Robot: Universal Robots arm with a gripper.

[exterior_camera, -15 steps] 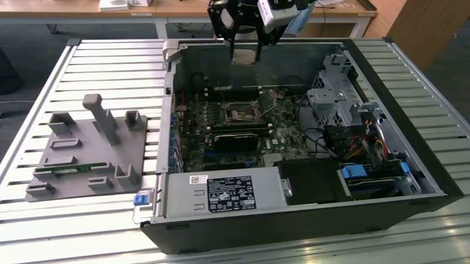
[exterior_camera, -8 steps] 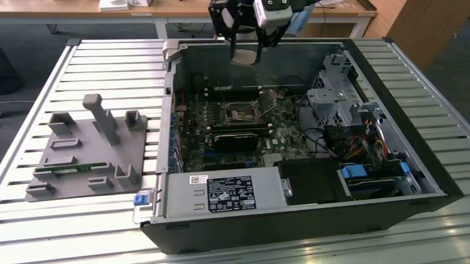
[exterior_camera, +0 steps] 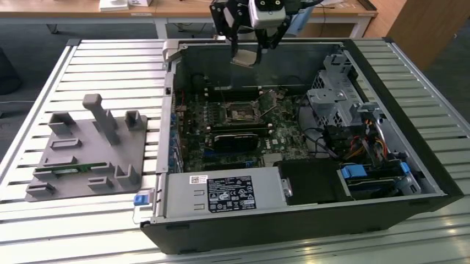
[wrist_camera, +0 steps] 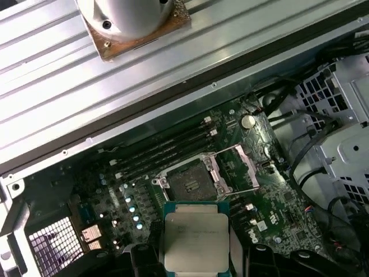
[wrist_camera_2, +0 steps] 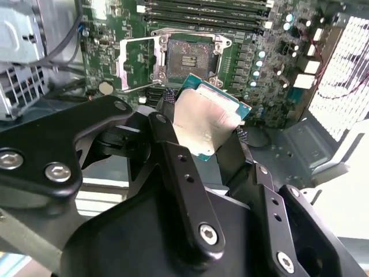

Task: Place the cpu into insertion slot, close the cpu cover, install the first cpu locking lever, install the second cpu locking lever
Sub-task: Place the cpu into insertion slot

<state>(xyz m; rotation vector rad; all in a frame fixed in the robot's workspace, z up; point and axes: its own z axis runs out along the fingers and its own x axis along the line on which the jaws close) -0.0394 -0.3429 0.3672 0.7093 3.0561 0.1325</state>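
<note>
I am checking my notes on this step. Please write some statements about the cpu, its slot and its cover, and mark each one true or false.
1. The pincer is shut on the cpu. True.
2. The cpu lies in the insertion slot. False: the slot is bare, and the cpu hangs above the board in the pincer.
3. The cpu cover is closed over the slot. False: it is swung open and stands beside the slot.
4. A grey fixture plate lies outside the computer case, on the exterior view's left. True.
</note>
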